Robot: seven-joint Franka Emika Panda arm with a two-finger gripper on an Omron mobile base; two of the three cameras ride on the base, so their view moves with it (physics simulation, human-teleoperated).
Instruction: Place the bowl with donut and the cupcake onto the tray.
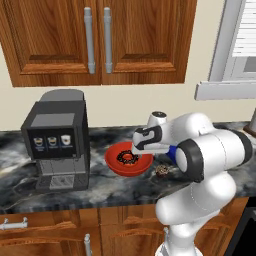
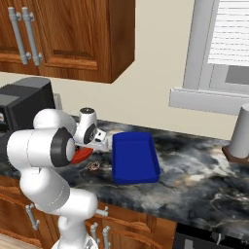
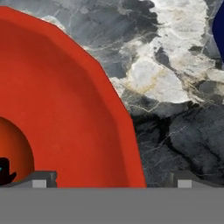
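Note:
The red bowl (image 1: 116, 165) stands on the dark marble counter right of the coffee machine, with the chocolate donut (image 1: 127, 158) lying in its middle. My gripper (image 1: 151, 152) hangs low over the bowl's right rim, open. In the hand view the two fingertips (image 3: 43, 180) stand one on each side of the bowl's wall (image 3: 65, 109), one inside and one outside, with nothing pinched. The small brown cupcake (image 1: 161, 171) sits on the counter just right of the bowl, near the front edge. The blue tray (image 2: 133, 158) lies further right, beyond the cupcake (image 2: 92, 166).
A black coffee machine (image 1: 57, 142) stands left of the bowl. Wooden wall cabinets (image 1: 100, 35) hang above. A grey canister (image 2: 240, 131) stands far right under the window. The black stovetop edge (image 2: 214, 238) shows at the lower right.

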